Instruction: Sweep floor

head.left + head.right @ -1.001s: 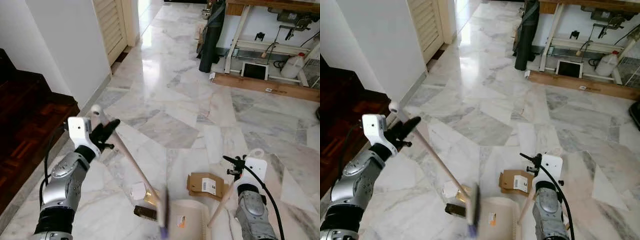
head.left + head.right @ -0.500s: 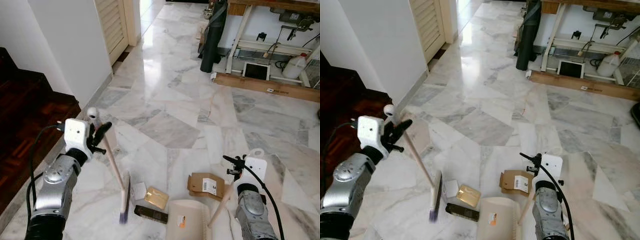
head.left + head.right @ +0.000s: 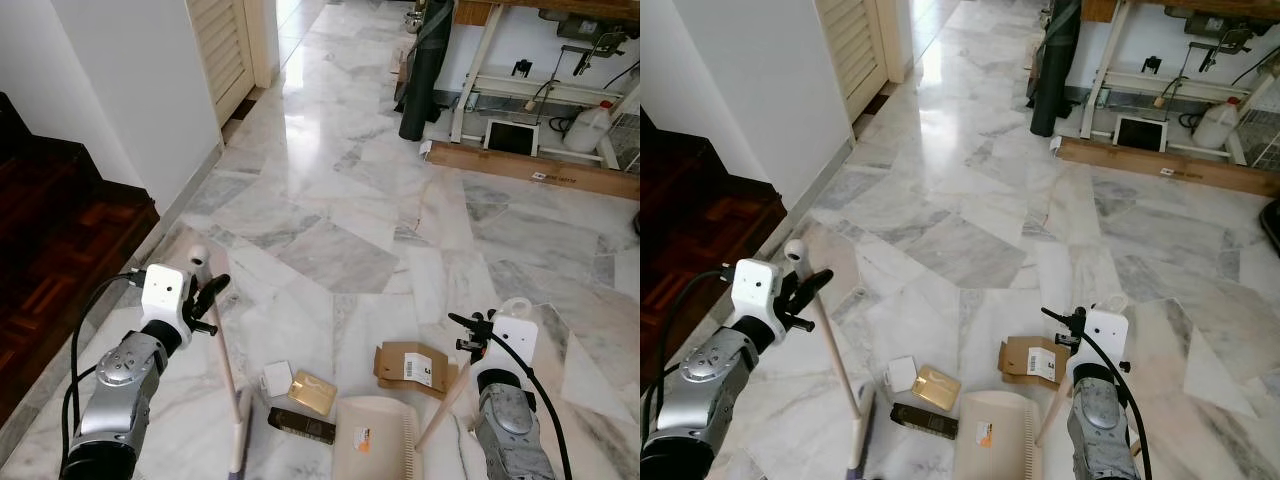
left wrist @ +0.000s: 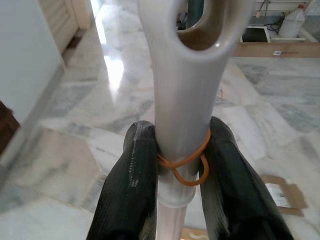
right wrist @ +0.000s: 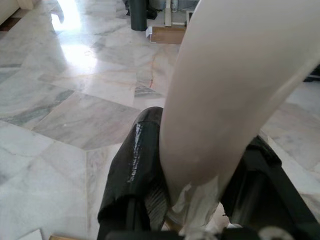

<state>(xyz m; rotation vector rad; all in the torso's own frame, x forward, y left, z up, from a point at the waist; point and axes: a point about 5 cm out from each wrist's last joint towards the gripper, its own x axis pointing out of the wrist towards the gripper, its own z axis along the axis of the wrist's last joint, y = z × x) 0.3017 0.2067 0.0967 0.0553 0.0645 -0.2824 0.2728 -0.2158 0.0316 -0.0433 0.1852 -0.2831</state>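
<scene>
1. I take the cream plastic dustpan (image 3: 375,440) on the white-and-grey marble floor (image 3: 340,200) as my landmark; it lies flat with its mouth toward the litter.
2. My left gripper (image 4: 181,165) has its jaws clamped on the top of the long pale wooden broom handle (image 3: 222,355), just under the silvery plastic hanging cap (image 4: 192,60), where an orange rubber band (image 4: 184,167) wraps the shaft.
3. The broom leans down from that grip to its brush head (image 3: 860,435), which meets the floor left of the dustpan.
4. My right gripper (image 5: 192,165) has its jaws closed around the dustpan's cream upright handle (image 3: 445,405), which rises at a slant from the dustpan's right side.
5. Just left of the dustpan lies a dark flat rectangular packet (image 3: 301,426).
6. Beyond that packet sit a small tan square packet (image 3: 312,392) and, touching its left side, a small white paper scrap (image 3: 277,379).
7. A flattened brown cardboard piece with a white label (image 3: 412,368) lies just beyond the dustpan, to its right.
8. Far beyond the dustpan stands a white-framed bench (image 3: 530,95), with a white plastic jug (image 3: 588,130) under it.
</scene>
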